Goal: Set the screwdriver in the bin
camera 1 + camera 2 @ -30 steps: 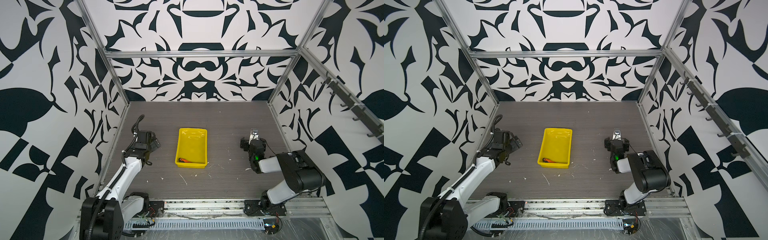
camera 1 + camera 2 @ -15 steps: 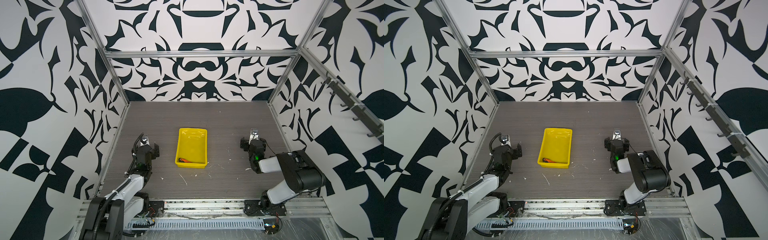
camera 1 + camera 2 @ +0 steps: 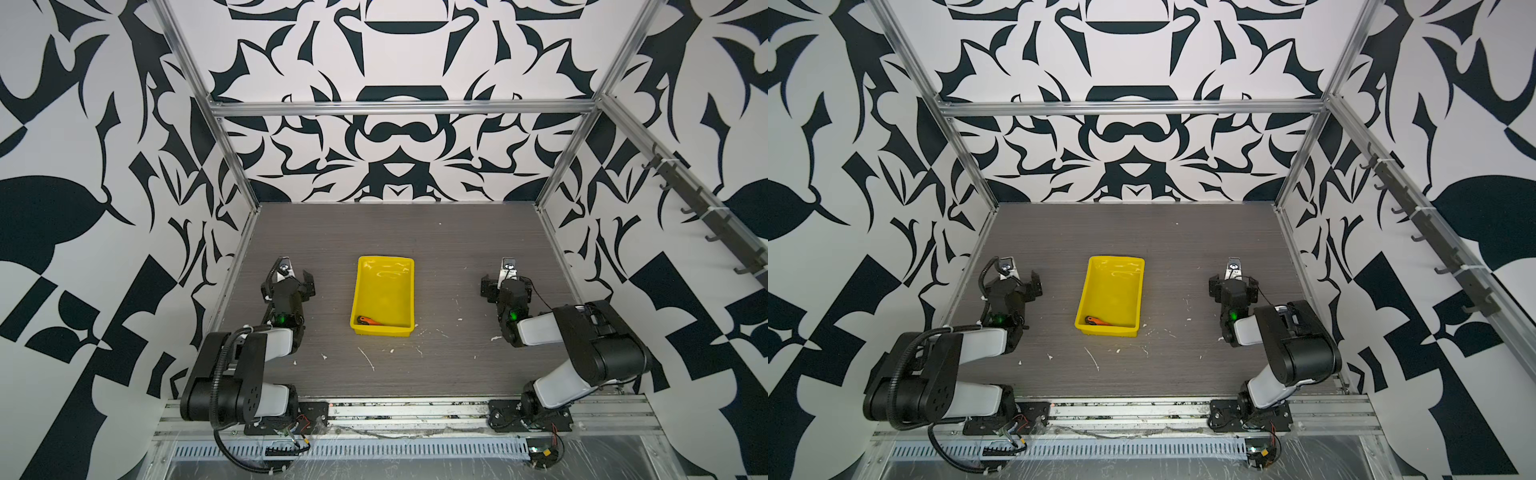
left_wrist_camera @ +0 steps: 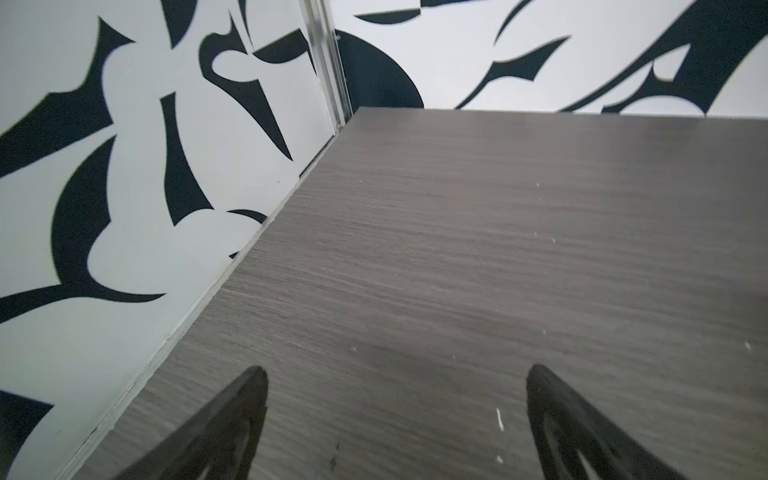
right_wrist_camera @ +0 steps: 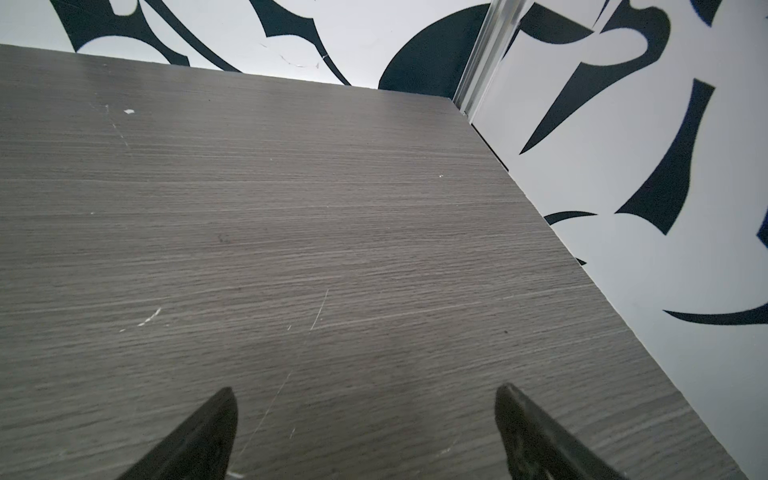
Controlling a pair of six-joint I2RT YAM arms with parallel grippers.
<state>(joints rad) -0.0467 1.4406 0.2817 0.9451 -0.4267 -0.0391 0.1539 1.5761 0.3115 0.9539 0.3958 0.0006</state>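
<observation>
A small screwdriver with a stubby orange-and-black handle and a thin dark shaft (image 3: 368, 321) is shown lying flat inside a shallow, rectangular, bright yellow glossy plastic bin (image 3: 384, 286) in both top views. It rests on the bin's floor by the short wall nearest the robot's bases, toward the corner on the left gripper's side. The rest of the bin is bare.

The bin is set between the two grippers and well apart from each: off to the right of the left gripper (image 4: 395, 374) and off to the left of the right gripper (image 5: 365, 388). Both grippers are held low over the dark grey wood-grain tabletop (image 3: 395, 232), pointing toward the far wall. In each wrist view the black fingers (image 4: 232, 415) are spread wide with only bare table between them, so nothing is held by either gripper.

The task is judged complete (the screwdriver appears to lie wholly within the rim). No grasp or carry seems to be called for next; at most, the arms would need to be kept clear of the bin so that it is not nudged.

Small white flecks (image 3: 366, 359) are scattered on the table nearer the bases than the bin. The table is enclosed by black-and-white patterned walls (image 3: 395, 158) and an aluminium frame (image 3: 399, 107). Nothing is seen between either gripper and the bin.
</observation>
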